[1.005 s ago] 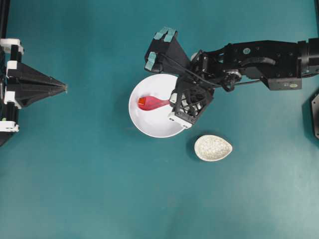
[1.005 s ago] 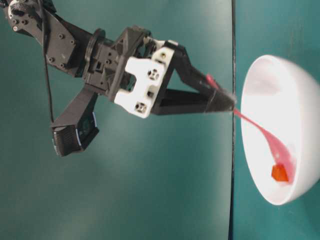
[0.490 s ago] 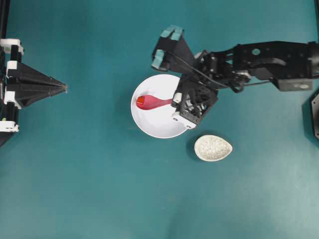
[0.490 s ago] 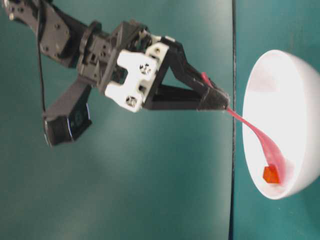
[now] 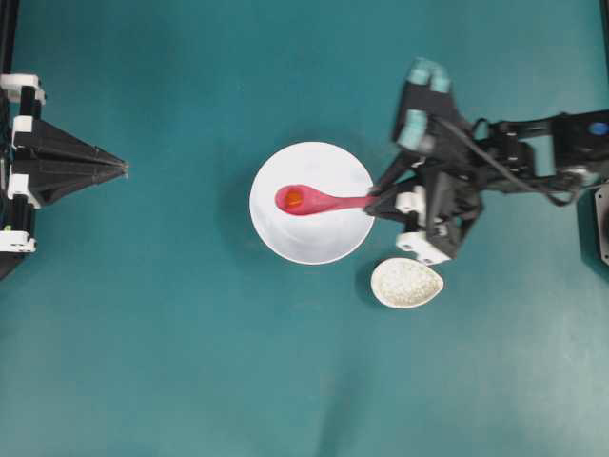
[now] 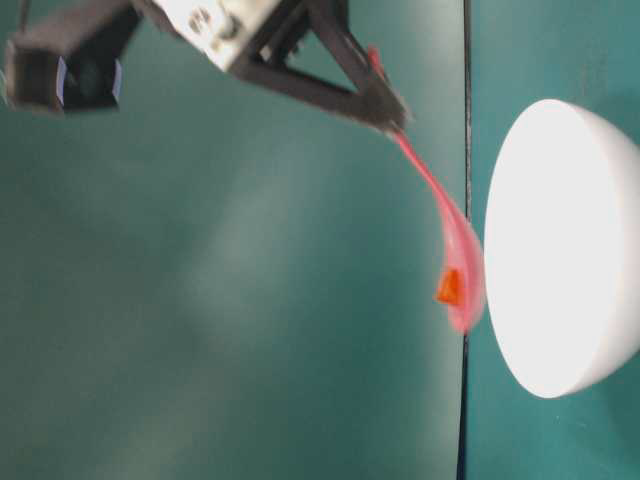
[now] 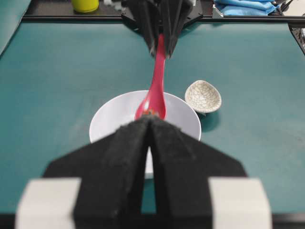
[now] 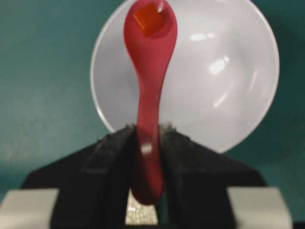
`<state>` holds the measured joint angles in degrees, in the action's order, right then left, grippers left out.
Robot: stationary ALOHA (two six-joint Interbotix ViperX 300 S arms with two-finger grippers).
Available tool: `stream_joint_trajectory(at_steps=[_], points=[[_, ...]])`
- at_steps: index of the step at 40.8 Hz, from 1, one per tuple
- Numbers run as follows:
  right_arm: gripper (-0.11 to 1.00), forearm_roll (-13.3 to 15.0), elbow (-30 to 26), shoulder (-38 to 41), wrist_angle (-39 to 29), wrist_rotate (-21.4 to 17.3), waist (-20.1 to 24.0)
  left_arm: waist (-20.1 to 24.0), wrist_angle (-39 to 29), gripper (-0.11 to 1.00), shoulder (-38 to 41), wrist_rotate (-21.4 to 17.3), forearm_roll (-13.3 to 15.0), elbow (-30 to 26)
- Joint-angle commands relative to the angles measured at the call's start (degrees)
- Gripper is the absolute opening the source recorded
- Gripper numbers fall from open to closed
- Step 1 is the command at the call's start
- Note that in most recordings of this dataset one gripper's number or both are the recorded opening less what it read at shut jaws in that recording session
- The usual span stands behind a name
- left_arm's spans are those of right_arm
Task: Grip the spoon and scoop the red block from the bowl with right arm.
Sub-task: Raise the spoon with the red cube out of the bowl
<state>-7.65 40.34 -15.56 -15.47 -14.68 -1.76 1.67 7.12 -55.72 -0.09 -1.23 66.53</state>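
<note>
My right gripper [image 5: 373,203] is shut on the handle of the pink-red spoon [image 5: 319,201], just past the white bowl's [image 5: 314,243] right rim. The spoon reaches left over the bowl, and the red block [image 5: 294,198] lies in its scoop. In the table-level view the spoon [image 6: 445,235] hangs above the bowl [image 6: 560,250], carrying the block [image 6: 448,287]. The right wrist view has the handle [image 8: 148,86] between my gripper's [image 8: 147,131] pads and the block [image 8: 149,18] in the scoop. My left gripper [image 5: 122,168] rests shut and empty at the far left.
A small speckled grey-white dish [image 5: 406,283] sits just below-right of the bowl, under my right wrist. In the left wrist view a yellow object [image 7: 85,5] and blue cloth [image 7: 245,7] lie beyond the table's far black rail.
My right arm has drawn back to the right and risen. The spoon has come up out of the bowl with the red block in its scoop. The left arm is unchanged.
</note>
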Motion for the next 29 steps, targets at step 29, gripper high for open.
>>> stream_joint_trajectory(at_steps=[29], points=[[0.25,0.4,-5.0,-10.7,-5.8,0.3,0.0,-0.1,1.2,0.0,-0.5,1.0,0.1,-1.1]])
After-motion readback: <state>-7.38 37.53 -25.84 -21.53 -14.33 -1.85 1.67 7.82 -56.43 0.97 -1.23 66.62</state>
